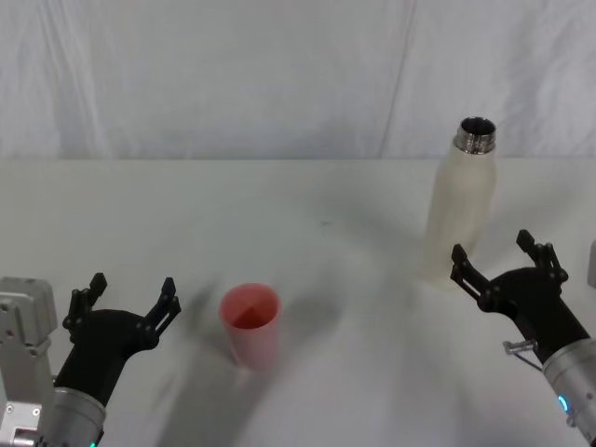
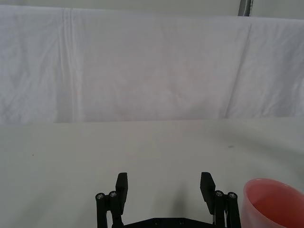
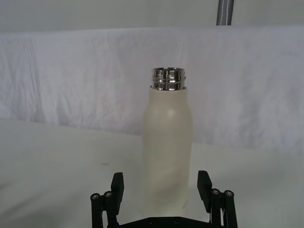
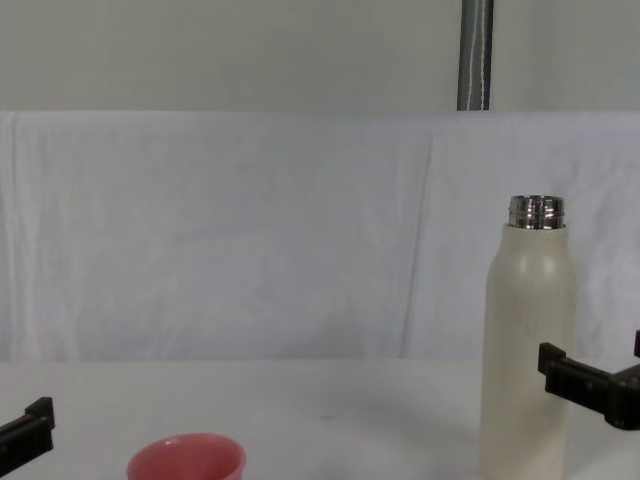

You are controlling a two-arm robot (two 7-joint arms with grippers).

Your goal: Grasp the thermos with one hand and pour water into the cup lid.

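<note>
The cream-white thermos point(image 1: 461, 200) stands upright at the right of the table, its steel neck uncapped. My right gripper point(image 1: 492, 245) is open, low and just in front of it; in the right wrist view the thermos point(image 3: 167, 142) rises straight ahead of the spread right gripper point(image 3: 160, 183). The pink cup lid point(image 1: 250, 324) stands upright left of centre, mouth up. To the cup's left my left gripper point(image 1: 133, 284) hovers open and holds nothing. In the left wrist view the cup lid point(image 2: 273, 202) is off to the side of the left gripper point(image 2: 164, 183). The chest view shows the thermos point(image 4: 528, 340) and cup lid point(image 4: 187, 460).
A white cloth point(image 1: 279, 214) covers the table, and a white curtain point(image 1: 233, 74) hangs close behind its far edge. A grey pole point(image 4: 476, 55) rises behind the curtain. Bare cloth lies between cup lid and thermos.
</note>
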